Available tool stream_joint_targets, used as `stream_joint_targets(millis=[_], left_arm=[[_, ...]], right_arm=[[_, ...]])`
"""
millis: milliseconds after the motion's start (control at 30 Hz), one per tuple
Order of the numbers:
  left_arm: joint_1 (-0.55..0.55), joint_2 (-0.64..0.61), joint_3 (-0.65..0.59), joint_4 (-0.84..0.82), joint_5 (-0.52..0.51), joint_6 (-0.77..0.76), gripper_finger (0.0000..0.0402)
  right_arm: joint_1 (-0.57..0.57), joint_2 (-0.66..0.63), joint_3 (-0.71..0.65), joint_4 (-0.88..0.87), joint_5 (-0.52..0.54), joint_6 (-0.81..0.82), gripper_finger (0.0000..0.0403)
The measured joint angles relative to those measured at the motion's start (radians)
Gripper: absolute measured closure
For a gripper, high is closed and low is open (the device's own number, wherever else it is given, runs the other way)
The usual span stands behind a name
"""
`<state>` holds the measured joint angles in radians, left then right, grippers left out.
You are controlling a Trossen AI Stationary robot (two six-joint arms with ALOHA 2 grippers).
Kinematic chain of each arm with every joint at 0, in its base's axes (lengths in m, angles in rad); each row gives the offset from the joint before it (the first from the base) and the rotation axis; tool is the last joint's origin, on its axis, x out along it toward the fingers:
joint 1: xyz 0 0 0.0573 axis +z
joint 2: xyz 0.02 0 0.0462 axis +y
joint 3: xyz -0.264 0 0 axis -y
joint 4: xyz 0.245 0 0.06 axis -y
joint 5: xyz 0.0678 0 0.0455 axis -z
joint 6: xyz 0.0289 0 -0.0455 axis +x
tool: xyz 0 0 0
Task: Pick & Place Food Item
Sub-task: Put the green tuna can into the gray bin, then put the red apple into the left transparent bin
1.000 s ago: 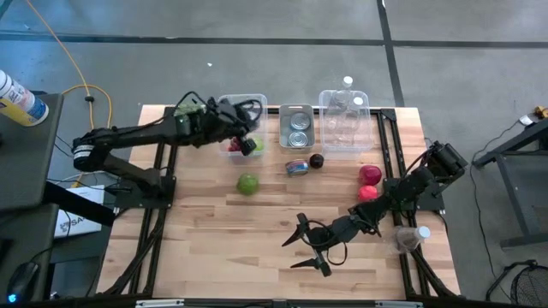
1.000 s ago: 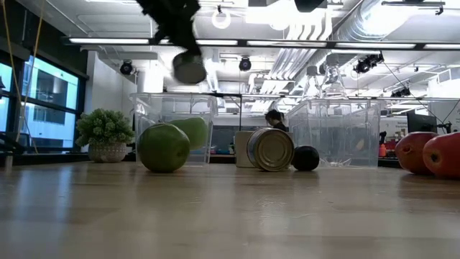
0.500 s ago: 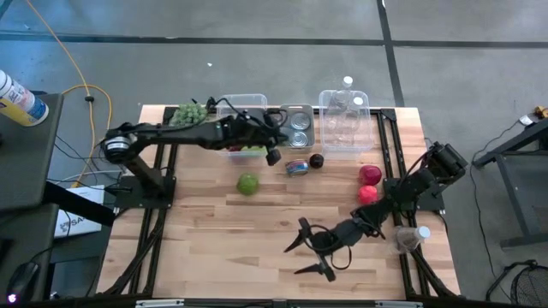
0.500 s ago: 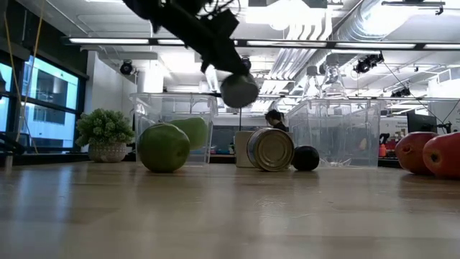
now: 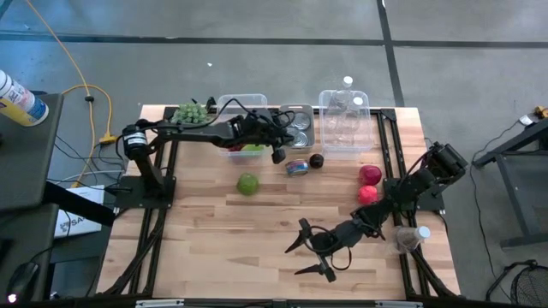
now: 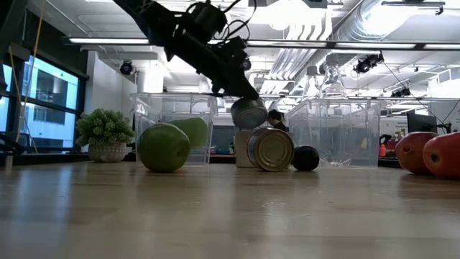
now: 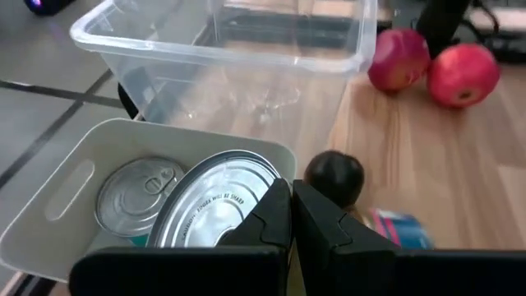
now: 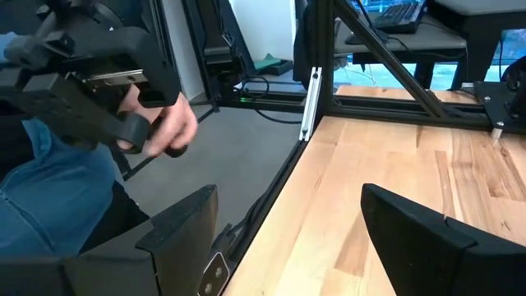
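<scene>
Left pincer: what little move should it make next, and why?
Probably it should open its fingers. The left pincer is shut with nothing in it, and it hovers well above the tipped-over can beside the dark round fruit. Shut fingers cannot fit around any food. The right pincer waits open near the table's front edge.

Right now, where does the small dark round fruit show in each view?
High view: dark fruit, right of the tipped can.
Low view, right of that can.
Left wrist view, beside the white bin.
Right wrist view: absent.
Shared landmark: red apples.
</scene>
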<state>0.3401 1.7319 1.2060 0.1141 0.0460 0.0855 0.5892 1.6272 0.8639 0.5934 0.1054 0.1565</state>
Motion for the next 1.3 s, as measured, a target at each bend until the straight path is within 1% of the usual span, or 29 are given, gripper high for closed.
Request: stream_joint_targets(millis=[100, 200, 433, 533, 600, 733, 800, 867, 967, 1067, 1133, 1300], left_arm=[[0.000, 0.001, 0.000, 0.000, -0.016, 0.025, 0.0397], [-0.001, 0.001, 0.000, 0.003, -0.023, 0.039, 0.0378], [-0.003, 0.001, 0.000, 0.010, -0.017, 0.018, 0.0300], [-0.004, -0.001, 0.000, 0.012, -0.017, -0.025, 0.0275], [-0.010, -0.007, 0.000, 0.014, -0.018, -0.057, 0.0267], [-0.048, -0.044, 0.000, -0.001, -0.017, -0.106, 0.0264], [-0.073, -0.083, 0.000, -0.073, -0.015, -0.112, 0.0263], [-0.097, -0.129, 0.000, -0.168, -0.030, -0.086, 0.0263], [-0.142, -0.206, 0.000, -0.334, -0.098, -0.099, 0.0263], [-0.190, -0.284, 0.000, -0.483, -0.169, -0.208, 0.0263], [-0.220, -0.333, 0.000, -0.561, -0.196, -0.291, 0.0263], [-0.280, -0.462, 0.000, -0.771, -0.208, -0.471, 0.0263]], right_arm=[[0.000, 0.000, 0.000, -0.011, 0.000, 0.000, 0.0114], [0.000, 0.000, 0.000, -0.012, 0.000, -0.001, 0.0114], [0.000, 0.000, 0.000, -0.012, 0.000, -0.001, 0.0114], [0.000, 0.000, 0.000, -0.013, 0.000, -0.001, 0.0114], [0.000, 0.000, 0.000, -0.013, 0.000, -0.001, 0.0114], [0.000, 0.000, 0.000, -0.015, -0.001, 0.000, 0.0114], [0.000, 0.000, 0.000, -0.036, -0.009, 0.000, 0.0114], [0.000, 0.000, 0.000, -0.061, -0.022, 0.010, 0.0114], [0.000, 0.000, 0.000, -0.082, -0.058, 0.068, 0.0114], [0.000, 0.000, 0.000, -0.102, -0.071, 0.125, 0.0114], [0.000, 0.000, 0.000, -0.097, -0.079, 0.136, 0.0114], [-0.001, 0.000, 0.000, -0.070, -0.079, 0.135, 0.0114]])
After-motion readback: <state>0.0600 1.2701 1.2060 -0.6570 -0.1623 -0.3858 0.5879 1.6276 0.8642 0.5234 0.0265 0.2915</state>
